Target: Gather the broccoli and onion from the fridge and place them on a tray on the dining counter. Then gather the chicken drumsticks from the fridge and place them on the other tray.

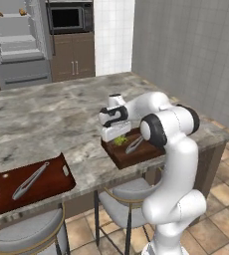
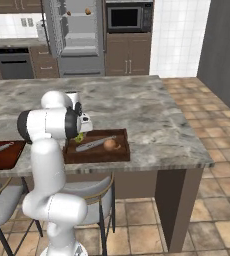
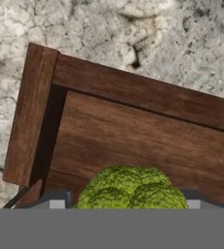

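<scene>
Low in the hand view, the lumpy bright-green broccoli (image 3: 131, 188) lay on the dark wooden tray (image 3: 133, 131) between the gripper's (image 1: 117, 135) parted fingers; lifting straight up would avoid nudging it.

Two wooden trays sit on the tabletop (image 1: 47, 112): one tray (image 1: 7, 191) near the left end and another tray (image 2: 119, 150) under the arm. There are two pairs of metal tongs, one pair of tongs (image 1: 31, 180) in the left tray and a second pair of tongs (image 2: 94, 143) in the other, along with one broccoli (image 3: 133, 189) and one onion (image 2: 109, 144). Two stools show, one stool (image 1: 22, 234) and another stool (image 1: 129, 191), plus one fridge (image 2: 77, 35) and one microwave (image 2: 128, 17).
</scene>
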Robot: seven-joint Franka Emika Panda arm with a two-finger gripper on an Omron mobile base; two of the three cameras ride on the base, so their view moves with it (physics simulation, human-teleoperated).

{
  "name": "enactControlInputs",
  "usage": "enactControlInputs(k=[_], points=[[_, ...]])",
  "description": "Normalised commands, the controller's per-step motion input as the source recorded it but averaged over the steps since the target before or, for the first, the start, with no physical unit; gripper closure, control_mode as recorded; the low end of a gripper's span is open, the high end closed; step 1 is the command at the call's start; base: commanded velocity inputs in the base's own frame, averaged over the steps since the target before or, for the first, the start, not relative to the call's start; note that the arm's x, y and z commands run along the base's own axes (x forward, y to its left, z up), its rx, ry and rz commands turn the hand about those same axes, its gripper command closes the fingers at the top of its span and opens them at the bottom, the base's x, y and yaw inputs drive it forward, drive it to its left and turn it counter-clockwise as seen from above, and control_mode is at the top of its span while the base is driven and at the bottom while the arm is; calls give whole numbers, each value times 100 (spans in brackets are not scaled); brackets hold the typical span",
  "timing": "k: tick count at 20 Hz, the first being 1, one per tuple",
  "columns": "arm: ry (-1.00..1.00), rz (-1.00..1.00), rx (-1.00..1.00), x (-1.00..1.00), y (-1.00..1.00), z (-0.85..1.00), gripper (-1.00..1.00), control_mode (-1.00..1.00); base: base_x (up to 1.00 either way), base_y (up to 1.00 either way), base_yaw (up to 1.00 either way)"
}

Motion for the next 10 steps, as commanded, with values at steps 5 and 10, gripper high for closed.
enactControlInputs(k=[5,10], points=[[5,4,0,19,10,-39,100,-100,0,0,0],[0,3,0,7,4,-4,-100,-100,0,0,0]])
